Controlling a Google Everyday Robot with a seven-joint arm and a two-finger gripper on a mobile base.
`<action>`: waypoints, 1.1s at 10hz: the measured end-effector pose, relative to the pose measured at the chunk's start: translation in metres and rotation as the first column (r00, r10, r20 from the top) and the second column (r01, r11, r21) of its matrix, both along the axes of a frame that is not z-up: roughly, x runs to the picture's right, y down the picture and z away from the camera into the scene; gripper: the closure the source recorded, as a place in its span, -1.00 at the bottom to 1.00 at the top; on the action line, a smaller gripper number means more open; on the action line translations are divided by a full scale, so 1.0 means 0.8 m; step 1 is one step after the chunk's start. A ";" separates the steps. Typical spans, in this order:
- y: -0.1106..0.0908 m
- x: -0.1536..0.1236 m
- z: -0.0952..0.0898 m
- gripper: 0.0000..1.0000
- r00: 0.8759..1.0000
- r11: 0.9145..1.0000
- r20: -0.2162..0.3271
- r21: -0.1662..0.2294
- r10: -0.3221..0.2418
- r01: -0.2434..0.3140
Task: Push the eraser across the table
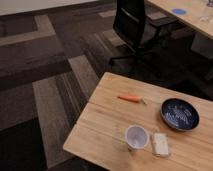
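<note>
The eraser (160, 143), a small flat whitish-grey block, lies on the light wood table (107, 122) near its front edge, just right of a white paper cup (135, 137). The gripper is not in view in the camera view.
A thin orange pen-like stick (131, 98) lies mid-table. A dark blue bowl (179, 114) sits at the right, behind the eraser. A black office chair (135, 25) stands beyond the table on patterned carpet. Another pale desk with a blue disc (178, 11) is at top right.
</note>
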State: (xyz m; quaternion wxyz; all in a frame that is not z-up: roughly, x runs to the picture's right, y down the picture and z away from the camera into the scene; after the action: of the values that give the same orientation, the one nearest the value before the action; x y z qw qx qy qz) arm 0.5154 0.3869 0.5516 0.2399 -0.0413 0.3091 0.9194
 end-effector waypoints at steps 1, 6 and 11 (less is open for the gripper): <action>-0.020 -0.021 0.016 -0.30 0.999 1.000 0.048 0.012 -0.022 0.022; -0.074 -0.083 0.086 -0.30 0.972 0.988 0.182 0.065 -0.148 0.138; -0.081 -0.097 0.131 -0.30 0.962 0.987 0.235 0.117 -0.137 0.112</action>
State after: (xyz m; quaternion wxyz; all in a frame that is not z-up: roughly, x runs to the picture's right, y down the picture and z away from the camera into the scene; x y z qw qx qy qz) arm 0.4375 0.3222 0.6565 0.3351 -0.1215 0.2320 0.9051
